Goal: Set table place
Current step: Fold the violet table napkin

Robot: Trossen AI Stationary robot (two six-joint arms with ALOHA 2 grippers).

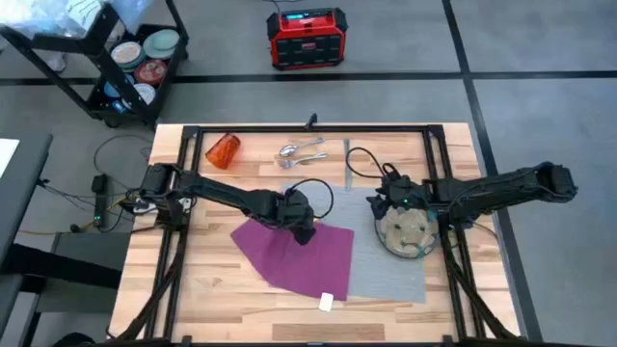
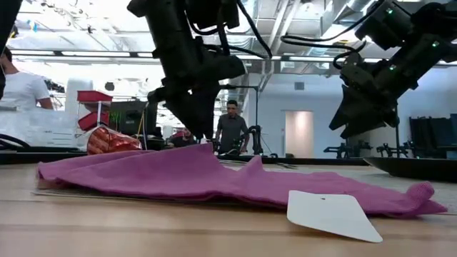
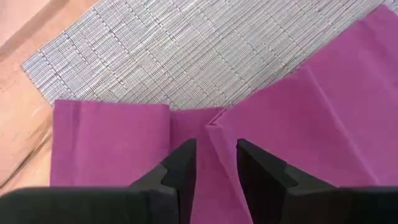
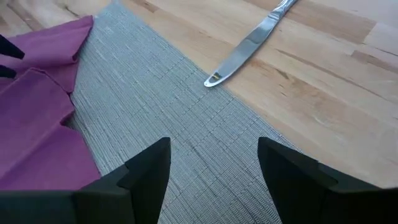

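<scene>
The magenta napkin (image 1: 294,253) lies rumpled on the left part of the grey placemat (image 1: 386,280) and on the table's wood (image 1: 222,289). My left gripper (image 3: 216,163) points down at the napkin's far edge, its fingers a little apart on either side of a raised fold (image 3: 212,129). The patterned plate (image 1: 407,233) rests on the placemat's right part. My right gripper (image 4: 214,168) hangs wide open above the placemat beside the plate's far left rim, holding nothing. The knife (image 4: 249,46), fork and spoon (image 1: 301,151) and orange cup (image 1: 223,150) lie at the far side. My left gripper comes at the napkin's far edge from above, with a fold of the cloth between its fingers (image 3: 183,165). I cannot tell whether the fingers touch the cloth. The napkin lies on the table and placemat (image 3: 186,50).
A white tag (image 1: 326,302) lies on the wood near the napkin's near corner. The black rail frame (image 1: 308,128) edges the table. A red device (image 1: 307,37) and a cart (image 1: 135,67) stand on the floor beyond. People stand in the room behind.
</scene>
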